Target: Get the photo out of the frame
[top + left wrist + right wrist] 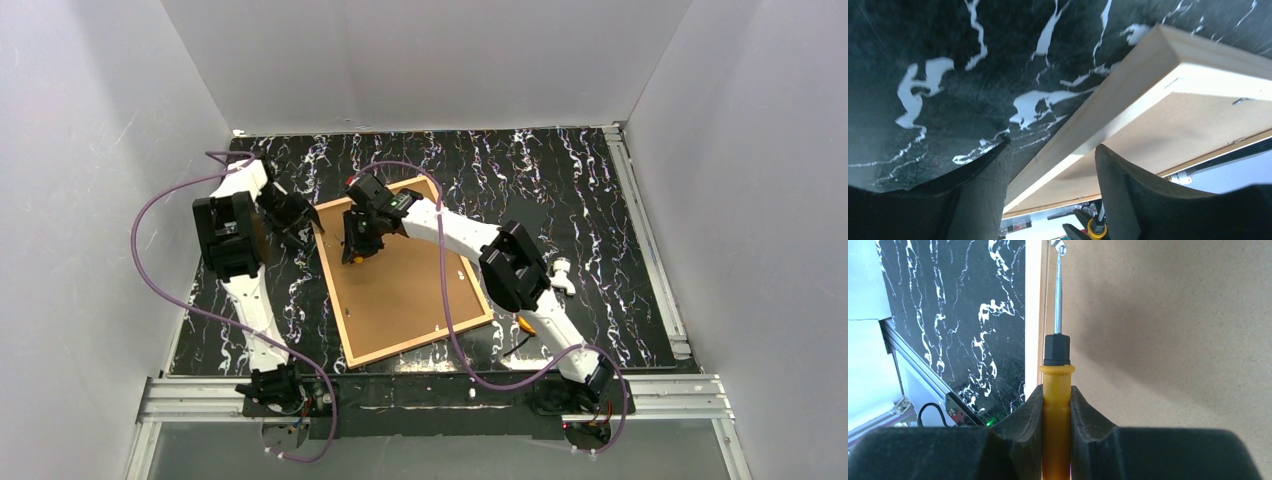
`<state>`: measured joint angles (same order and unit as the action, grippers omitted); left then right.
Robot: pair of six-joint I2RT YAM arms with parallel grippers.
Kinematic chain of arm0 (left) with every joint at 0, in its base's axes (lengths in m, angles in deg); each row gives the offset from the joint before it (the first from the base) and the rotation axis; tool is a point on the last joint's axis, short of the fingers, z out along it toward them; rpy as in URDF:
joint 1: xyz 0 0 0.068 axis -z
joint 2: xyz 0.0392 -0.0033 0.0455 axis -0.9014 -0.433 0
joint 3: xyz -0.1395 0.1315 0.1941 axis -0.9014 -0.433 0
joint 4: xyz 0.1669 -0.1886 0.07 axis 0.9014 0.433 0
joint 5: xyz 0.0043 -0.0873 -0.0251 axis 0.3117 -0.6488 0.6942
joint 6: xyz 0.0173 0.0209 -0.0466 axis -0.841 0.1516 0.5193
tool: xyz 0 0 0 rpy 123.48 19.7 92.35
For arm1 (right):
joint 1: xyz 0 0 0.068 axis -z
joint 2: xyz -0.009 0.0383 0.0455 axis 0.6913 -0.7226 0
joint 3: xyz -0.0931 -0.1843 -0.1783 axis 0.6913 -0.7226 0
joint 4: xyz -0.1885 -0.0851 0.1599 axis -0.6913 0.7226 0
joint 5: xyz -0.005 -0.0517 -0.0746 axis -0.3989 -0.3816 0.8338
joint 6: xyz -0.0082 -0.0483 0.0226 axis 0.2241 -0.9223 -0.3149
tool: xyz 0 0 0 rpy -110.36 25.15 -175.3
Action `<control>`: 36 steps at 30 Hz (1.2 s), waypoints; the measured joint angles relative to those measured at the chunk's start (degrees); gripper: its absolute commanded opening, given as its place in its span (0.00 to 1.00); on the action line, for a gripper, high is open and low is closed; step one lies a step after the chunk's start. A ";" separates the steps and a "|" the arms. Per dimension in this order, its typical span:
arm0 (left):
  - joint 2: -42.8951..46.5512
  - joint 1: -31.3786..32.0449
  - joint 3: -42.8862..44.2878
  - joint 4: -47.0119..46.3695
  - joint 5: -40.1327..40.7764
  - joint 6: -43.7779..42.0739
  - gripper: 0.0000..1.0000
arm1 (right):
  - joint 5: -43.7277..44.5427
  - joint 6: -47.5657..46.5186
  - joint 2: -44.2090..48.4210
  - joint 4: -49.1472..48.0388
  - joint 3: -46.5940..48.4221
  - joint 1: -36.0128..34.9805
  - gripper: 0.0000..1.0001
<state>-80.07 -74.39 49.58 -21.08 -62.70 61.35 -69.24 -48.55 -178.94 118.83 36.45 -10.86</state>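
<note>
While the frame (334,290) lies face down on the table (560,180), the photo (400,285) backing-side up, the right tool (1056,405) clamps a yellow screwdriver (1056,380) near its 10 o'clock edge; the left tool (1053,157) gapes empty astride that edge.

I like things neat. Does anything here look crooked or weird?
The frame lies face down, crooked to the edges of the table, the photo's brown backing up. The right hand clamps a yellow screwdriver, tip at a metal tab. Nothing looks broken.
</note>
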 measured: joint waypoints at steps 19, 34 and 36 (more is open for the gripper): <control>4.35 0.20 -7.65 -1.07 0.79 -2.71 0.00 | 0.35 0.33 -0.92 2.27 0.33 -3.23 0.01; 6.75 1.42 -11.10 -0.42 3.69 -5.57 0.00 | 1.88 -1.75 -0.92 4.55 -2.54 -6.84 0.01; 6.73 1.49 -11.04 -0.35 3.78 -5.66 0.00 | 1.88 -2.14 -0.92 4.31 -2.84 -7.10 0.01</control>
<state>-73.34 -72.90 38.54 -21.43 -58.92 55.69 -67.36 -50.69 -179.86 123.14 33.61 -17.96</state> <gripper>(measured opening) 0.188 0.250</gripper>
